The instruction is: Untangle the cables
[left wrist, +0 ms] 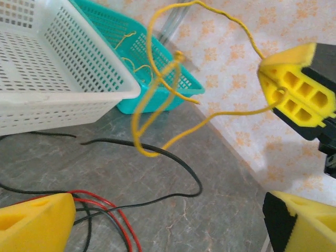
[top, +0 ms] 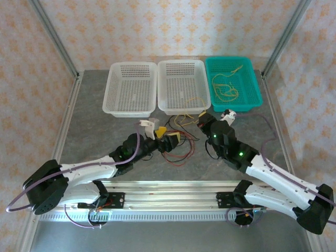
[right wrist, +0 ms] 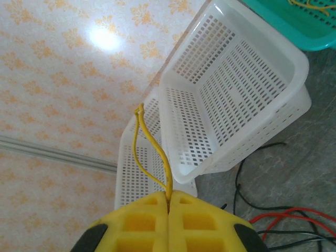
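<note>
Mid-untangle: right pincer (right wrist: 168, 202) pressed shut on yellow cable (left wrist: 161, 85), held up off desk (top: 94, 136) above red (left wrist: 100, 198) & black (left wrist: 131, 140) cables, left pincer (top: 167, 135) spread wide nearby; next prob. carry yellow to teal basket (top: 231, 59) w/o snagging.

2 white baskets (top: 131, 84) (top: 181, 79) sit beside 1 teal basket (top: 249, 79).

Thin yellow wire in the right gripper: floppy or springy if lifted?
Probably springy, not limp: the thin yellow wire hangs from the shut right gripper in open, kinked loops instead of draping straight. Likely very light, since one pinch carries it. Its loops might snag the thin black cable lying on the grey table nearby.
</note>
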Robot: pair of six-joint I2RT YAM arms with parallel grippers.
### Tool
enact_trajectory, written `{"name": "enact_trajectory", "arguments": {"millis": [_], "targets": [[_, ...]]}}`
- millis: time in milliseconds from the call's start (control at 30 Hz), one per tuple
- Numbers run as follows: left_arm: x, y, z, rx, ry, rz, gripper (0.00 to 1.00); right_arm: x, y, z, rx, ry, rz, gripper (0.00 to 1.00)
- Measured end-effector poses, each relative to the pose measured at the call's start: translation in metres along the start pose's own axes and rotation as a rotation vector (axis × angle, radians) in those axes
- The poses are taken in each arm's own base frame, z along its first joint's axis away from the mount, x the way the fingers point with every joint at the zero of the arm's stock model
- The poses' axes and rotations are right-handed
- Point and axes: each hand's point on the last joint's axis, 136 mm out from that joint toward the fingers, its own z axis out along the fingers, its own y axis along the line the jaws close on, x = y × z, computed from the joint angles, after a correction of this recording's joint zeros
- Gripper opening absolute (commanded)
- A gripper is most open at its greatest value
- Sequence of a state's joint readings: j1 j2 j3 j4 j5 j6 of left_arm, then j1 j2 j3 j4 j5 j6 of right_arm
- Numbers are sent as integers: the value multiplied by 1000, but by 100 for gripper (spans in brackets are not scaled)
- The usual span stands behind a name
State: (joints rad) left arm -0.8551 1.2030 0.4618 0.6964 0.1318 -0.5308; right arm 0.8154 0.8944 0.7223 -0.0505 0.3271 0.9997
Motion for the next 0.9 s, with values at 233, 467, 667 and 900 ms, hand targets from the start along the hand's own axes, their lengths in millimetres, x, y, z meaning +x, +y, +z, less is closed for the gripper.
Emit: {"name": "enact_trajectory", "arguments": {"millis": [233,467,667,900], "targets": [[27,2,18,-7,39,-37,94,2,12,6,-22,9,48,0],[10,-13,39,21,-19,-70,94,-1,20,3,-44,7,67,0],[0,-22,58,25,-59,-82,94,-7,23,-3,-58,-4,76,0],[9,-9,79,-39,-58,-103,89,-15,26,-10,-72,-21,87,0]]}}
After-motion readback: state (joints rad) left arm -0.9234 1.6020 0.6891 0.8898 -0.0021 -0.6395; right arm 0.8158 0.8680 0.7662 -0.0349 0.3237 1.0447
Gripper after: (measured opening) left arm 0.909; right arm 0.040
